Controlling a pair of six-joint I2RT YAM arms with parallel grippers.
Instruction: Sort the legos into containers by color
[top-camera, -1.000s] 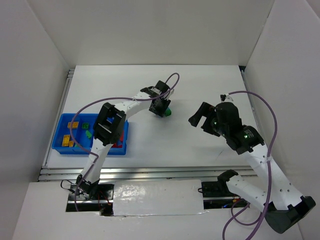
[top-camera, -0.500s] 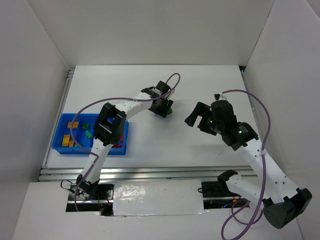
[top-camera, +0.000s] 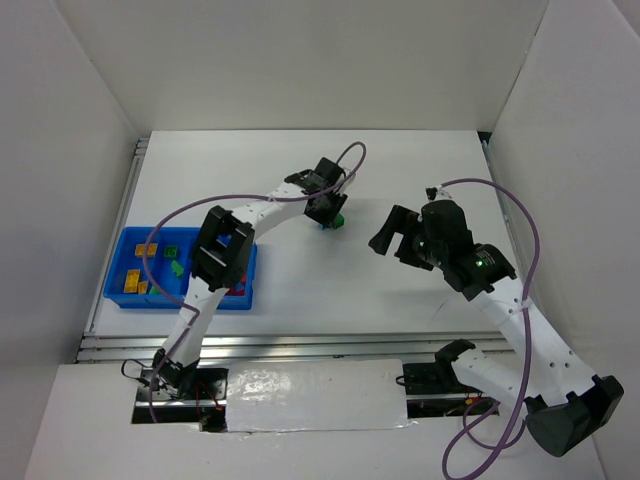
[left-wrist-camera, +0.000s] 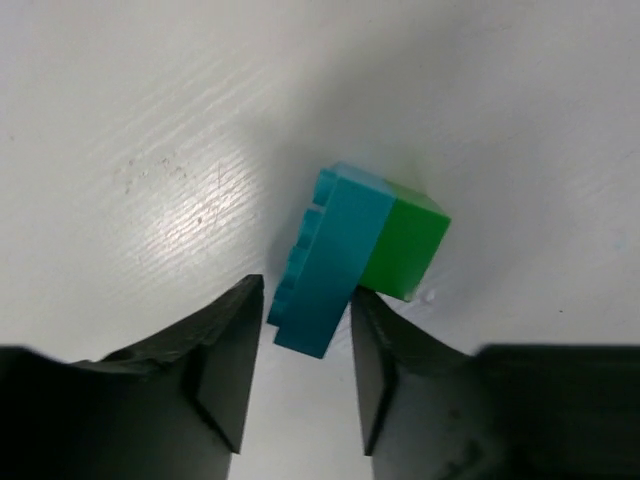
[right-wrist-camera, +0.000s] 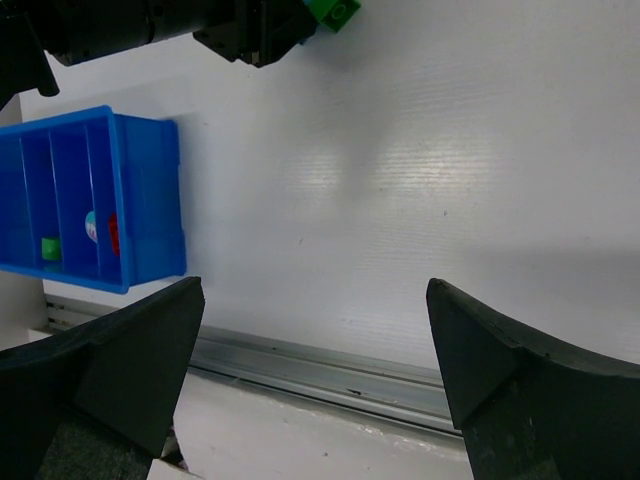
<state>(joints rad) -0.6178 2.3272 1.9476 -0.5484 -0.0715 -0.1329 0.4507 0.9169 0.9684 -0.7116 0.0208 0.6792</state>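
A teal brick joined to a green brick lies on the white table, seen from above. My left gripper is open, its jaws either side of the teal brick's near end. The right finger touches it and a small gap shows on the left. My right gripper is wide open and empty, hovering right of the bricks. The blue tray at the left holds yellow and orange bricks, a green one and a red one.
The right wrist view shows the tray with a green brick, a red brick and a pale piece. The metal rail of the table's near edge runs below. White walls enclose the table.
My left gripper has shifted slightly toward the far side at the teal and green bricks. My right gripper has swung a little left and then held still.
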